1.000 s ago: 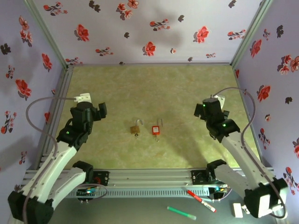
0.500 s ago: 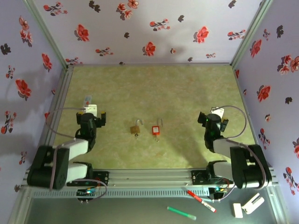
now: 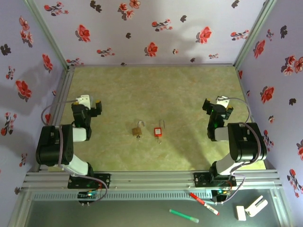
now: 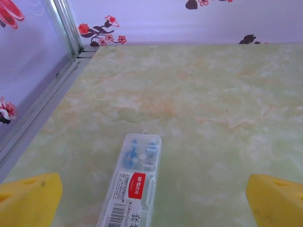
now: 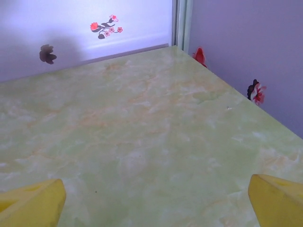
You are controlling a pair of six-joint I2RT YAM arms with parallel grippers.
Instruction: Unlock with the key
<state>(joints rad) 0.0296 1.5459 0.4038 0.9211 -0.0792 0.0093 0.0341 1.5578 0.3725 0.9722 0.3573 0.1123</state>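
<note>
A brass padlock (image 3: 137, 129) with its shackle swung open lies mid-table. Just right of it lies a red-bodied padlock (image 3: 157, 131). A tiny dark bit (image 3: 138, 137) sticks out under the brass lock; I cannot tell whether it is the key. My left gripper (image 3: 87, 108) sits folded back at the left side, well away from the locks. In the left wrist view it (image 4: 154, 194) is open, yellow pads (image 4: 28, 198) wide apart. My right gripper (image 3: 217, 108) is folded back at the right and is also open (image 5: 155, 198), with bare table between its pads (image 5: 277, 201).
A clear plastic case (image 4: 135, 184) with a red label and small blue parts lies on the table between the left fingers. Flowered walls and an aluminium frame (image 3: 57, 99) enclose the table. Pens (image 3: 203, 203) lie on the near ledge outside it.
Both arms have folded down and drawn back toward their sides, the grippers ending slightly farther from the padlocks. The padlocks have not moved.
</note>
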